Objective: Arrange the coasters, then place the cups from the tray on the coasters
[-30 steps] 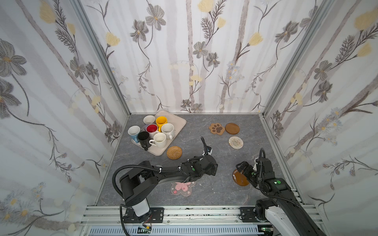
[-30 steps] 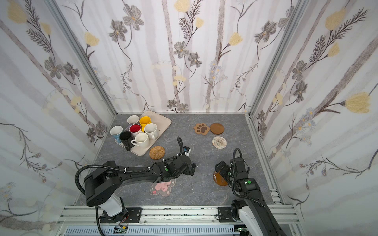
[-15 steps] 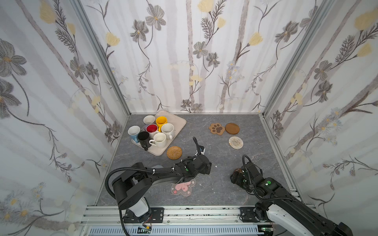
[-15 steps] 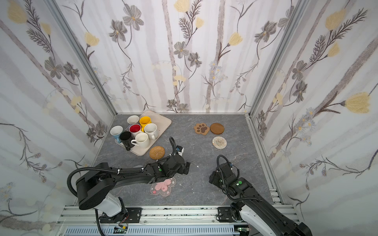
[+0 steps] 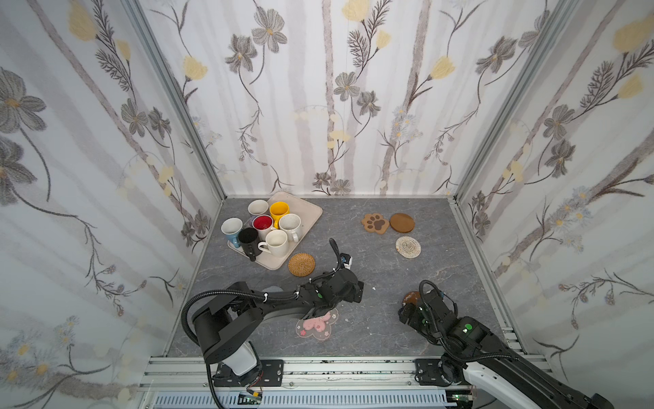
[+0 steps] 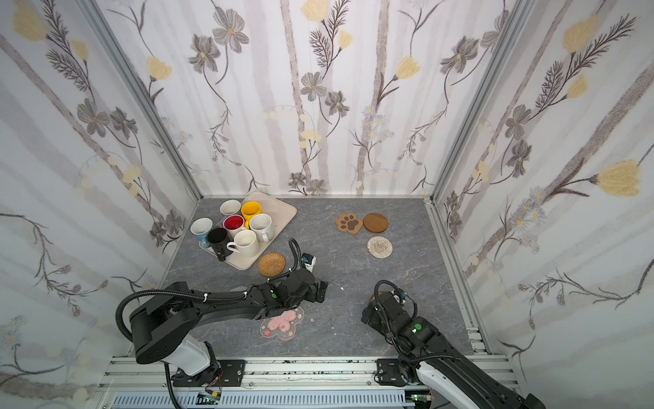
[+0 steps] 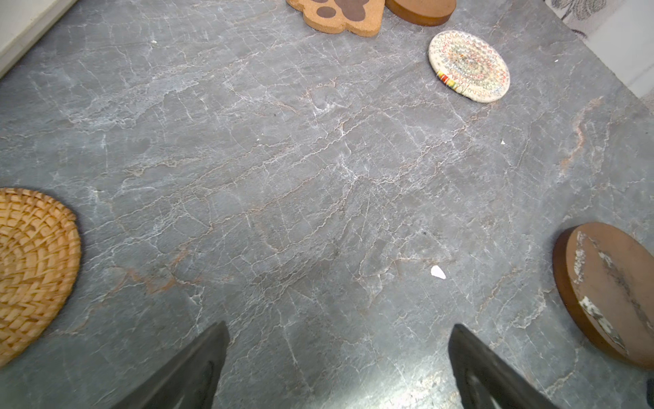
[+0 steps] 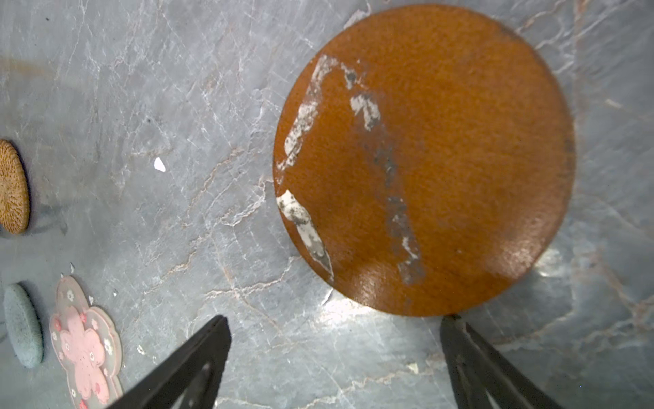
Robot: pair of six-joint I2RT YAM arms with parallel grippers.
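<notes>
Grey stone-look desk (image 5: 389,269). Both released, empty: left pincer (image 7: 339,325), right pincer (image 8: 336,320). Flat just beyond right pincer lies scuffed brown wooden round coaster (image 8: 424,159). I'd pinch its rim shallow.

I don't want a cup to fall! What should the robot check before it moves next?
1. Right gripper open: ok.
2. Left gripper open, empty: ok.
3. Worn wooden coaster flat on table, ungripped: ok.
4. Cups upright on tray: ok.
5. Gap between paw coaster and dark wooden coaster: not ok, they look touching.
6. Grey-blue coaster free of left arm: cannot tell.
</notes>
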